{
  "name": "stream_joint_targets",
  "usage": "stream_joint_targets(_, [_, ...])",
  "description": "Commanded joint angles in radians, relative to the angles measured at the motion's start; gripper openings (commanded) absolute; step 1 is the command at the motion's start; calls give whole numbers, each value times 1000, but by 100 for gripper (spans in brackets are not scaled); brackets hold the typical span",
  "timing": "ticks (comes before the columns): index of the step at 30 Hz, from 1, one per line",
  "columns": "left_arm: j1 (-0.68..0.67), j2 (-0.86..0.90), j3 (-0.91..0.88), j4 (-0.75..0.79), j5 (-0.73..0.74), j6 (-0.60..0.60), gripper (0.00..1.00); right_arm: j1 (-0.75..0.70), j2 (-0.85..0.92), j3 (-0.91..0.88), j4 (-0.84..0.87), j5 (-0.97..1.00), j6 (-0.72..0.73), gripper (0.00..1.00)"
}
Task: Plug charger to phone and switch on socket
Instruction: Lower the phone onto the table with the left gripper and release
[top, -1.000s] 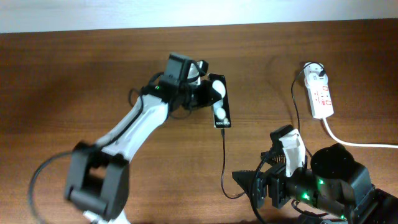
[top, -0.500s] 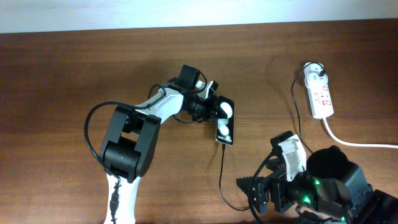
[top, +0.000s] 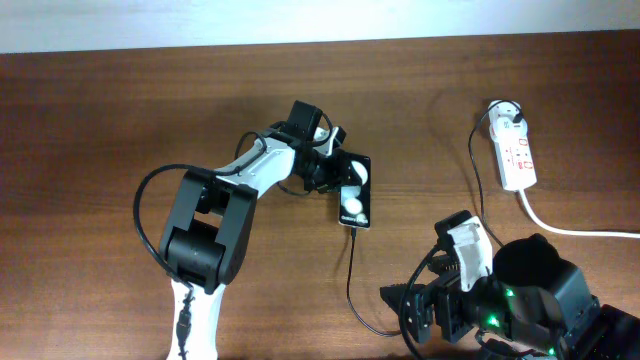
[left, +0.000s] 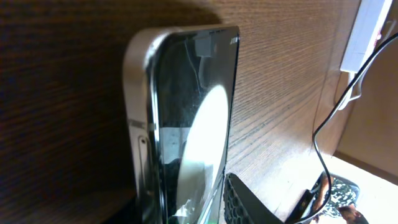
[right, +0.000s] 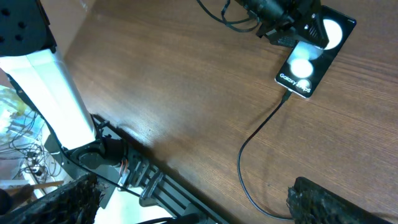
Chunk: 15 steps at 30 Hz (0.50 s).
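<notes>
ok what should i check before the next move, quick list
1. Charger tip in phone: ok, the cable meets its bottom edge.
2. Plug head in socket: ok, seated at the far end.
3. Socket switch on: cannot tell, too small to read.
4. Left gripper clear of phone: not ok, jaws still opening at its edge.
5. Right gripper free for the switch: ok, jaws open and empty.
</notes>
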Motion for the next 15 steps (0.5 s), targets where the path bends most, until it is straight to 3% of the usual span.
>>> stream_joint_targets(1, [5, 14, -11, -10, -71, 2, 39, -5, 2, 8, 0, 9, -6, 99])
stream_joint_targets(4, [5, 14, -11, -16, -71, 2, 52, -5, 2, 8, 0, 9, -6, 99])
stream_joint_targets(6, [5, 14, -11, -19, -72, 2, 69, -5, 2, 8, 0, 9, -6, 99])
stream_joint_targets(8, [5, 14, -11, -32, -107, 2, 94, -5, 2, 8, 0, 9, -6, 99])
stream_joint_targets(9, [5, 14, -11, -48, -129, 2, 99, -5, 2, 8, 0, 9, -6, 99])
stream_joint_targets(15, [6, 14, -11, -113, -229, 2, 99, -5, 2, 8, 0, 9, -6, 99])
